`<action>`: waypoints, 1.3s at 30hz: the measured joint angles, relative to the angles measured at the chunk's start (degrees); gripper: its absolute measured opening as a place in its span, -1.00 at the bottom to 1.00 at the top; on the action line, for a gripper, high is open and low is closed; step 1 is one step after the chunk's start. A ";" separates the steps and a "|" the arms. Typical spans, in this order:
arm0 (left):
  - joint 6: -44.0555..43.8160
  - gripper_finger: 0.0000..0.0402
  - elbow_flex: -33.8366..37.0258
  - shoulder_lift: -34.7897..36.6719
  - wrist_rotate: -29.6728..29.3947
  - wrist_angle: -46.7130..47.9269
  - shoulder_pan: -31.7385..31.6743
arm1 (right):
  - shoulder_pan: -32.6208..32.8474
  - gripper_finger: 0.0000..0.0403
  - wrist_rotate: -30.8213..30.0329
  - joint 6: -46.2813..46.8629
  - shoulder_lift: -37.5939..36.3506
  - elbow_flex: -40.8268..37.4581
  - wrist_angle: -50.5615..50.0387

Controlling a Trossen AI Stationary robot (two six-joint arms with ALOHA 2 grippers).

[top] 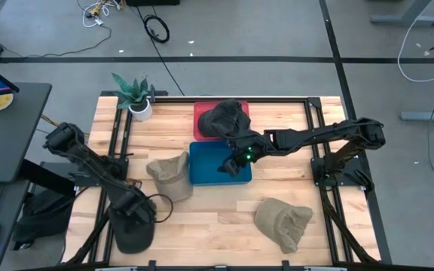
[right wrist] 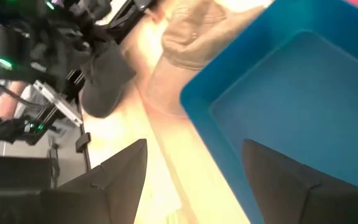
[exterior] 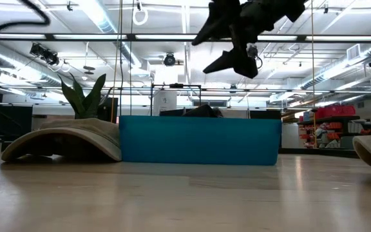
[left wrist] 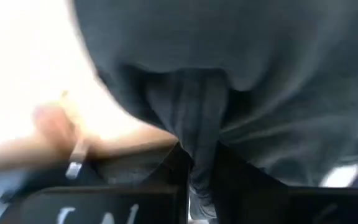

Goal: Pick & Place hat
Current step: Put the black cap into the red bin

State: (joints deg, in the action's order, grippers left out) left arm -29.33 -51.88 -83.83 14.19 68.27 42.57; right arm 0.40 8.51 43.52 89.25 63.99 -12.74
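Several hats are on the table. A dark grey hat (top: 136, 235) sits at the near left corner, under my left gripper (top: 132, 213), which is shut on it (left wrist: 197, 180). Another dark hat (top: 224, 117) lies in the red bin (top: 199, 113). One tan hat (top: 172, 175) rests against the blue bin's left wall (exterior: 63, 140), and a second tan hat (top: 283, 222) lies toward the near right. My right gripper (top: 230, 163) hangs open and empty over the blue bin (top: 202, 169), well above it in the low view (exterior: 236, 59), with the bin floor (right wrist: 303, 93) below its fingers. My left gripper pinches a bunched fold of the dark grey hat's cloth (left wrist: 194, 124) between its two fingers, coming from above. The hat's body spreads out beyond the fingers (left wrist: 229, 50). Whether the hat rests on the table or hangs clear, I cannot tell.
A potted plant (top: 136, 96) stands at the far left corner. Black frame rails (top: 119, 143) run along both sides of the table. Bare wood (top: 217, 218) lies between the blue bin and the near edge. A cable loop (top: 160, 205) lies beside the left gripper.
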 joint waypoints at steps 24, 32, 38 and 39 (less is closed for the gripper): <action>-45.36 -0.84 -39.51 2.19 -32.98 10.63 -9.42 | 9.49 0.31 7.12 -6.87 -3.84 0.02 0.10; -58.65 -0.84 -40.59 2.12 -61.82 12.18 -10.83 | 10.60 0.30 -2.86 -7.33 -10.42 0.02 -0.14; -51.62 -0.84 -40.59 2.08 -83.42 -1.36 -17.64 | 9.81 0.25 -14.10 -4.62 -14.10 0.02 2.47; -49.02 -0.84 -40.59 2.08 -85.91 -4.54 -18.97 | 9.57 0.24 -15.40 -3.38 -14.31 0.02 3.09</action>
State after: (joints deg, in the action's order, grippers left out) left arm -78.35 -92.47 -81.76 -71.73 63.73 23.60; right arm 9.97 -6.89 40.14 74.94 64.01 -9.65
